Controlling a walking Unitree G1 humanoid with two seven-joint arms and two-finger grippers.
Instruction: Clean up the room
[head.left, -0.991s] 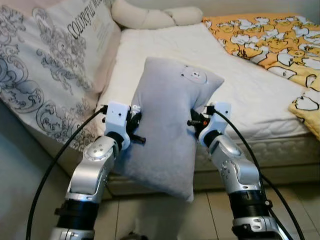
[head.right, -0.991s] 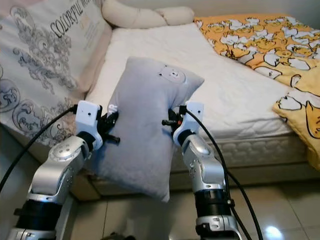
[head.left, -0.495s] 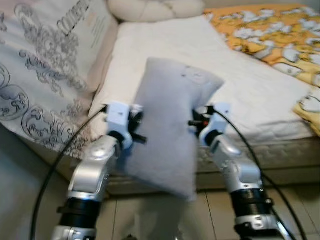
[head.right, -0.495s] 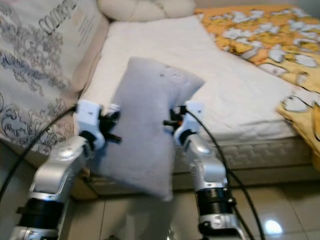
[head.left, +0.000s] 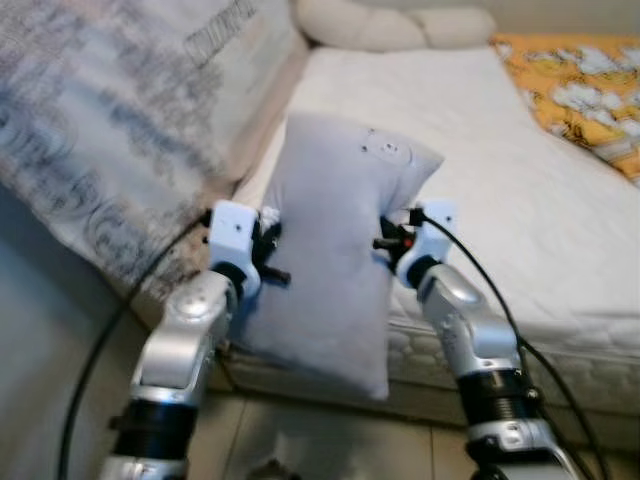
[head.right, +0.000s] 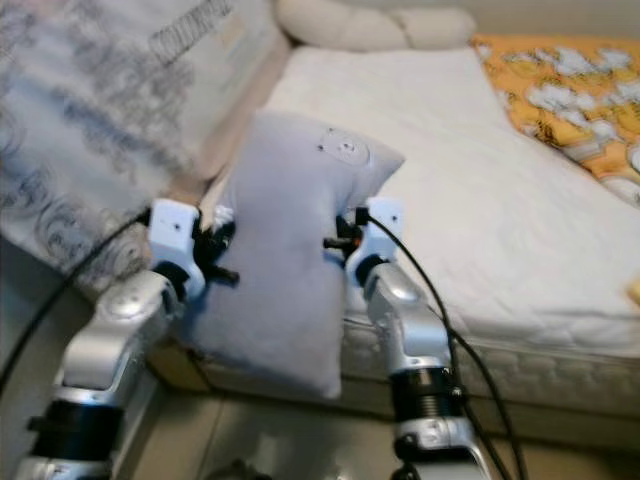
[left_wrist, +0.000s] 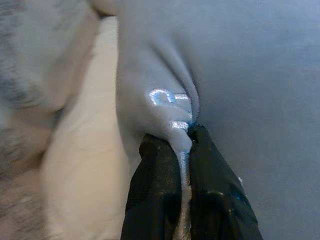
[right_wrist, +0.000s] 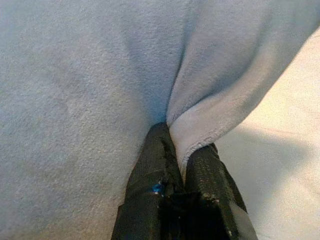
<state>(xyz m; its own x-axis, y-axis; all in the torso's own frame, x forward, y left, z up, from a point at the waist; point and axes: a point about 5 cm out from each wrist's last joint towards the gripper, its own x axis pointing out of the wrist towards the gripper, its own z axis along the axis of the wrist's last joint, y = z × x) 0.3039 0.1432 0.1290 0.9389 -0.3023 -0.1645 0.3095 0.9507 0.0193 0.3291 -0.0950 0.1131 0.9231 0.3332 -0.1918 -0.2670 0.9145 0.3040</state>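
Wrist views: fingers (left_wrist: 160, 165) pinching pillow (head.left: 335, 250)

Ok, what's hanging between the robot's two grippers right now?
The grey pillow: the left gripper and right gripper each pinch one side edge of it, seen in the eye views.

One grey pillow (head.left: 335, 250), perhaps a cushion (head.left: 120, 130).

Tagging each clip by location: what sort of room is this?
Most likely a bedroom: a bed with a bare white mattress, an orange patterned blanket on it, and a grey pillow held up before it.
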